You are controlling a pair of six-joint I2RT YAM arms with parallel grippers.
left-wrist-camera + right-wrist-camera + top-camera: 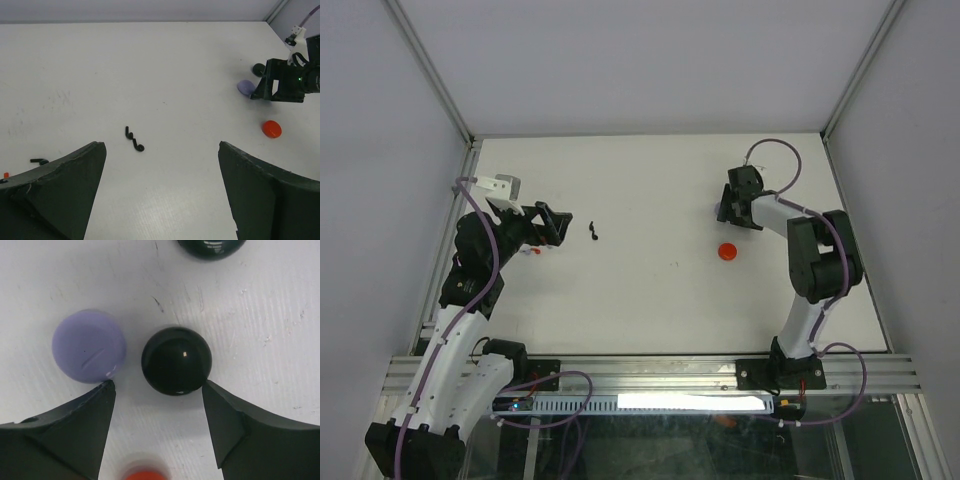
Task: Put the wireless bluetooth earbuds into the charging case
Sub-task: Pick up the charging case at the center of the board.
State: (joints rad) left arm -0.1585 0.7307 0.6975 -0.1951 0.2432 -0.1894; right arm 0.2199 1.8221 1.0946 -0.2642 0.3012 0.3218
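A: Where does the right gripper (157,385) stand?

B: In the overhead view it is in the upper right of the white table (650,180), pointing down. Its own camera shows the jaws apart with nothing clamped. A glossy black round piece (176,360) sits on the table between the fingertips, mid-frame. The fingertip on the right of the frame looks to touch its lower edge. The fingertip on the left of the frame is clear of it.

A: What lies around it?

B: A lilac round piece (89,346) lies just left of it, with a narrow gap between them. A second dark round piece (212,245) is cut off by the top edge. The red disc (726,252) lies just below the gripper in the overhead view and shows as a blur at the bottom edge of the wrist view.

A: Which is an earbud, and which the case?

B: I cannot tell. All of them read only as small rounded pieces.

A: And the left gripper (161,145)?

B: It is at centre left overhead, jaws spread wide and holding nothing. In its own camera, a small black hooked thing (134,140) lies on the table left of centre. A black sliver (39,161) and a tiny red bit (6,175) lie at the left edge.
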